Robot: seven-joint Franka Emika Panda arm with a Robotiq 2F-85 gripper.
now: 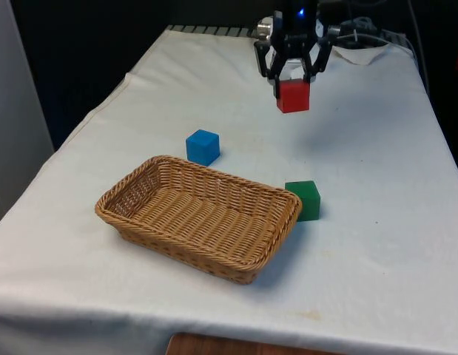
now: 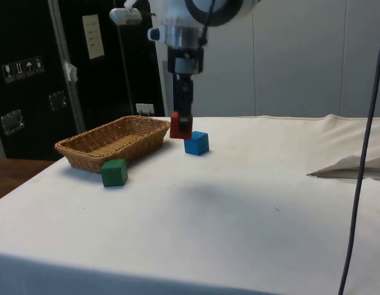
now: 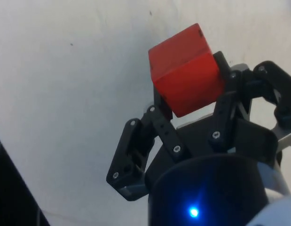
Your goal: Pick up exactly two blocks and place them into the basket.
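One red block [image 1: 293, 96], level, in the end effector [image 1: 293, 83].

1. The place looks like a robotics lab: a white robot arm [image 2: 196, 12] stands over a cloth-covered worktop [image 1: 376, 222].
2. Black curtains [image 1: 88, 44], dark cabinets [image 2: 30, 80] and loose cables [image 2: 361, 153] surround it.

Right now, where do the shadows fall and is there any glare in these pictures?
Front view: soft, even light; the red block in the gripper casts only a faint shadow on the cloth, and the green block and basket throw short dark ones. Side view: a pale smudge of shadow on the cloth. Wrist view: no glare on the block.
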